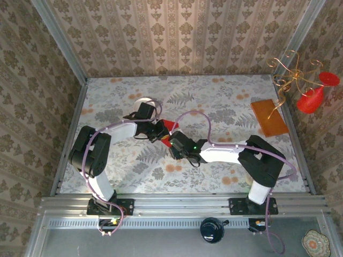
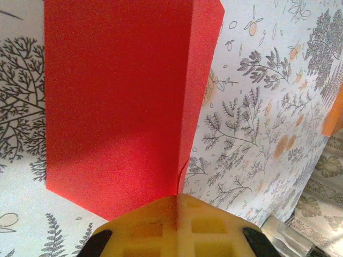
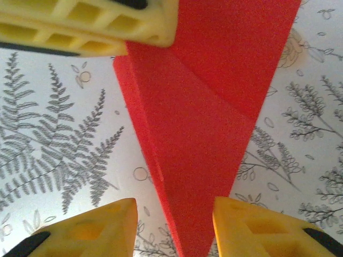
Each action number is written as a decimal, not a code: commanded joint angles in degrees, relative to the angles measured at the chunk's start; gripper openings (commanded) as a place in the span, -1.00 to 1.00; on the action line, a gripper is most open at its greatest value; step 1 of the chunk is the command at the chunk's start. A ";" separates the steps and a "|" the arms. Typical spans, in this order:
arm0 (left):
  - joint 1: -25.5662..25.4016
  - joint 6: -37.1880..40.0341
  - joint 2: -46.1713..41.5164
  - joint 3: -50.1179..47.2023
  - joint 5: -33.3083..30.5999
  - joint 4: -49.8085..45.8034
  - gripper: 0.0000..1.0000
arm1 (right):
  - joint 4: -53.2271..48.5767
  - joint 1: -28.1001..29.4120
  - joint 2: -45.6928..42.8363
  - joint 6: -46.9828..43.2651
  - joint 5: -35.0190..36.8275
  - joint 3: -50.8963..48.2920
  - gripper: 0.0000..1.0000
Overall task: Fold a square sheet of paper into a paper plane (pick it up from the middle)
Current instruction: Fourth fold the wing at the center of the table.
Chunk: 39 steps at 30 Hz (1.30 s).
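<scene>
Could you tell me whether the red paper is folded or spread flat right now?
Folded: the thin bright red paper shows overlapping layers and diagonal creases, tapering toward a point in the right wrist view.

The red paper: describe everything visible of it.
The red paper is thin, matte and bright red, folded into overlapping layers with sharp creases and narrowing to a point. It appears lifted off the floral table, mid-workspace. The left end effector is shut on one edge. The pointed end sits between the open fingers of the right end effector.
</scene>
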 commanded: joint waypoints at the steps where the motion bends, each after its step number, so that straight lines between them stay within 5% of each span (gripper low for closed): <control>1: -0.23 -1.02 0.78 1.60 -0.36 -1.77 -0.90 | -1.59 0.16 1.37 0.33 4.85 2.10 -0.17; 39: -0.33 -0.94 1.84 2.06 0.90 -2.65 -0.87 | -3.59 1.10 5.15 -2.53 7.46 4.74 -0.35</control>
